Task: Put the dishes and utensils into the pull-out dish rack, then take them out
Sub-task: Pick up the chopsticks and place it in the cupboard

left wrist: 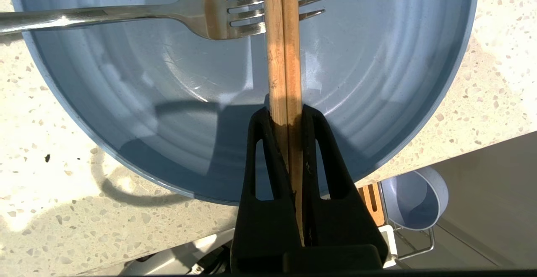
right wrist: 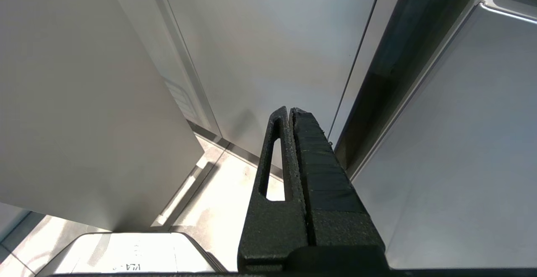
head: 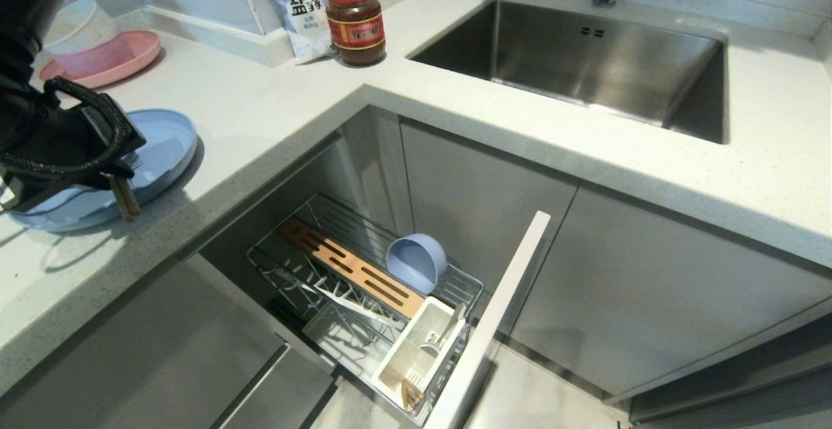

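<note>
On the counter at the left lies the light-blue plate (head: pixel 162 149) (left wrist: pixel 176 100). A silver fork (left wrist: pixel 176 12) rests across it. Over the plate's near rim my left gripper (left wrist: pixel 286 113) (head: pixel 120 185) is shut on the pair of wooden chopsticks (left wrist: pixel 284 50), which run out across the fork's tines. Their ends stick out under the gripper (head: pixel 125 200) in the head view. The pull-out dish rack (head: pixel 364 286) stands open below the counter, with the small blue bowl (head: pixel 417 261) (left wrist: pixel 415 199) on its side and a white caddy (head: pixel 416 351) holding cutlery. My right gripper (right wrist: pixel 290 111) hangs shut and empty beside the cabinet fronts.
A pink plate with stacked bowls (head: pixel 97 52) sits at the counter's far left. A salt bag (head: pixel 296 6) and a red-lidded jar (head: pixel 354 19) stand at the back. The steel sink (head: pixel 585 58) lies to the right. The rack's grey front panel (head: pixel 494 312) juts into the aisle.
</note>
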`<state>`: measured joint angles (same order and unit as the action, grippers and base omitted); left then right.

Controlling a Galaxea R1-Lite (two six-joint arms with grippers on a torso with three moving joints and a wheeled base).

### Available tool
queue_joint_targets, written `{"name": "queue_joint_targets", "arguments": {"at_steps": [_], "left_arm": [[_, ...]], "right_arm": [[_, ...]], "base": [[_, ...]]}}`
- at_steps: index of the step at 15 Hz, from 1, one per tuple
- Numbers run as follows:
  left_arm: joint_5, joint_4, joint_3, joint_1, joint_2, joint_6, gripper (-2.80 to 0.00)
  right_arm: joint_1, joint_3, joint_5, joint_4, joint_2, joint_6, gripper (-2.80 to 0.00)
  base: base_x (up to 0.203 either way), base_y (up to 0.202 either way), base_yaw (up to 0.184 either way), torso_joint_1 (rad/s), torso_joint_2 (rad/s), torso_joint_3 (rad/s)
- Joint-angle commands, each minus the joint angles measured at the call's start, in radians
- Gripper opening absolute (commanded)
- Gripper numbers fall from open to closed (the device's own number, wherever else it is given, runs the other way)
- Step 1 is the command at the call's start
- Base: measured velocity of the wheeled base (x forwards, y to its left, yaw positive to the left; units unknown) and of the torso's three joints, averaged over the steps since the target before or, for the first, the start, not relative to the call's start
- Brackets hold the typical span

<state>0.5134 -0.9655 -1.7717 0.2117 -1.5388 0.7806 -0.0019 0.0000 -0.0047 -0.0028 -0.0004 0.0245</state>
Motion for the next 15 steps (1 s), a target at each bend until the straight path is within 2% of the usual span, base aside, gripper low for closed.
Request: {"name": "queue_joint_targets", "arguments": {"at_steps": [1,9,13,15], "left_arm": [[0.004,-0.005,-0.005,-0.002,0.006,0.005,-2.80],[-0.002,-0.004,-0.072,0.001,0.143,0.003,-2.80],[-0.093,0.047,-0.080,0.023,0.189,0.004,-2.80],[-0.188,0.051,-0.069,0.065,0.213,0.006,-2.80]], "right_arm": [[-0.001,0.002,0.000,0.000,-0.004,0.000,-2.80],[-0.001,0.002,0.000,0.000,-0.004,0.000,-2.80],[-0.001,0.002,0.000,0.000,-0.004,0.000,-2.80],[0.000,0.002,0.000,0.000,-0.004,0.000,-2.80]], "base": [[0.000,0.000,0.000,0.000,0.00,0.000],[0.000,0.000,0.000,0.000,0.00,0.000],[0.000,0.000,0.000,0.000,0.00,0.000],[0.000,0.000,0.000,0.000,0.00,0.000]]}}
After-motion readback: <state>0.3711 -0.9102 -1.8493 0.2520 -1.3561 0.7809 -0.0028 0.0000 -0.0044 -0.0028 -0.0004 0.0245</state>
